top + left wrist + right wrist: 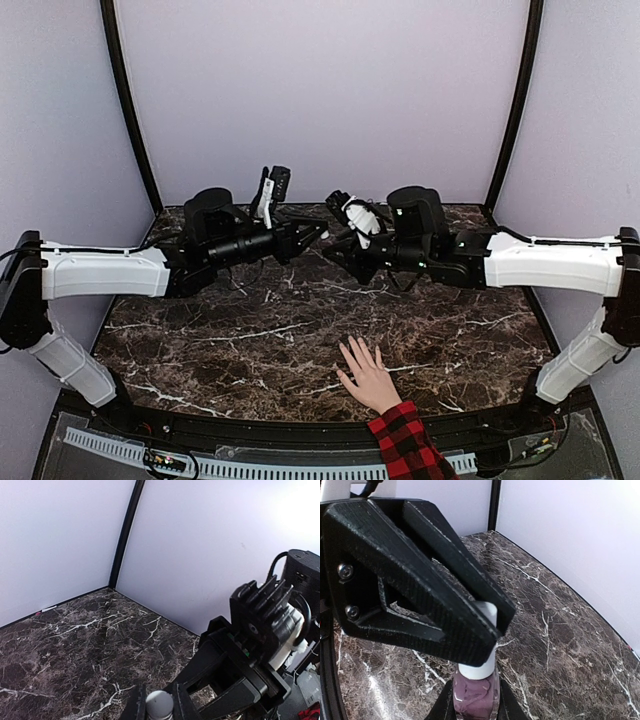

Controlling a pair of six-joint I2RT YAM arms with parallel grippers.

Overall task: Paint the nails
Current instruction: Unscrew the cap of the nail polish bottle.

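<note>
Hand [368,375] on table [200,335] at near edge, bottle [475,697] well behind.

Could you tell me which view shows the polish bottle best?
Right wrist: the polish bottle, purple glass and white cap, close up. Left wrist shows only the cap's top; top external does not show it clearly.
</note>
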